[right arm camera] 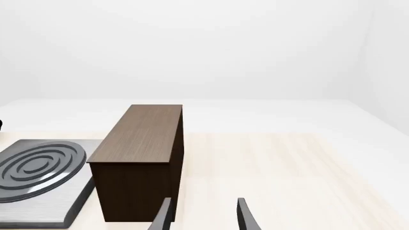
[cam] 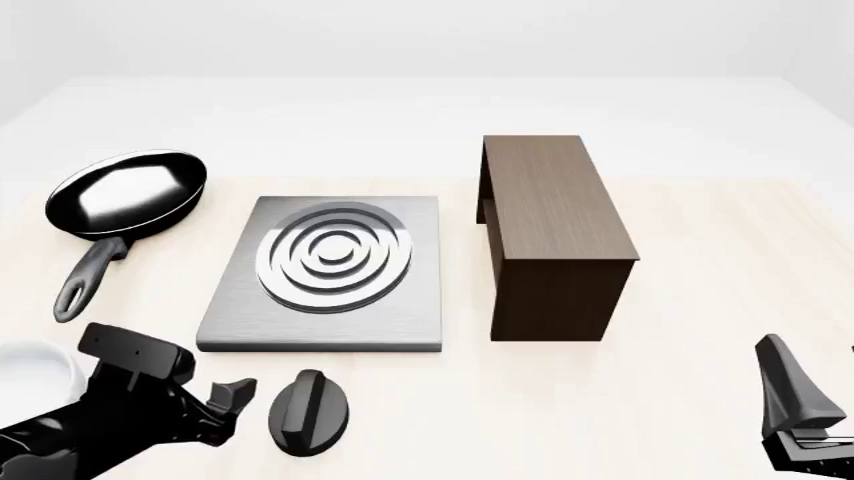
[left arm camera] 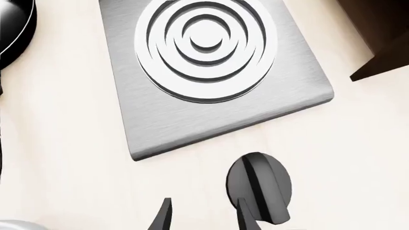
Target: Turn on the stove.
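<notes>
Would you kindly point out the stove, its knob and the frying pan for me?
stove [cam: 400, 320]: front view, bare steel near its front right corner.
knob [cam: 310, 411]: front view, middle of the raised ridge.
frying pan [cam: 127, 195]: front view, inside of the bowl.

A black frying pan [cam: 128, 193] with a glossy interior lies at the far left of the pale wooden table [cam: 694, 300], handle toward the near side. A tall dark-brown wooden box [cam: 554, 235] stands upright at centre-right. A white rounded object [cam: 34, 370] is partly visible at the left edge.
</notes>
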Controlling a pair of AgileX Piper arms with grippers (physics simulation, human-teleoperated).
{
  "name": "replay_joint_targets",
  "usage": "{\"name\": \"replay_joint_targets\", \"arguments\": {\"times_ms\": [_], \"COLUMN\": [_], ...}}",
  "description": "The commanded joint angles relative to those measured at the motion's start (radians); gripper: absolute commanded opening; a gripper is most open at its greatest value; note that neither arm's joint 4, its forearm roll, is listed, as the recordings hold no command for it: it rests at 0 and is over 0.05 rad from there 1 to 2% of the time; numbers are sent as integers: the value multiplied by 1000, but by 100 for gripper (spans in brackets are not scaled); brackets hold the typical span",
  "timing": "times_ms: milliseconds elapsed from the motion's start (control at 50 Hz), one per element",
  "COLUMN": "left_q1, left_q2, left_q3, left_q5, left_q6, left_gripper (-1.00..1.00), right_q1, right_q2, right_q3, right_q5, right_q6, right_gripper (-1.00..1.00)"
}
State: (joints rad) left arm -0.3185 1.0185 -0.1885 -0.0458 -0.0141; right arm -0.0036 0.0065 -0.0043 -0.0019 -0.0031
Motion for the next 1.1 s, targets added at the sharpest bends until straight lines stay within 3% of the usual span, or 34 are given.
{"name": "replay_joint_targets", "arguments": {"times_ms": [20,1100], "left_q1": [-15,-86], "left_q2": [36,296], "left_q3": [6,51], "left_q5": [-34,-239], "left_q6": [-5,-76], "left_gripper": [100,100], "right_q1": [0,0], "right_q2": [0,0], "right_q3": [0,0], "right_q5": [0,0], "right_q6": [0,0], "right_gripper": [100,100]}}
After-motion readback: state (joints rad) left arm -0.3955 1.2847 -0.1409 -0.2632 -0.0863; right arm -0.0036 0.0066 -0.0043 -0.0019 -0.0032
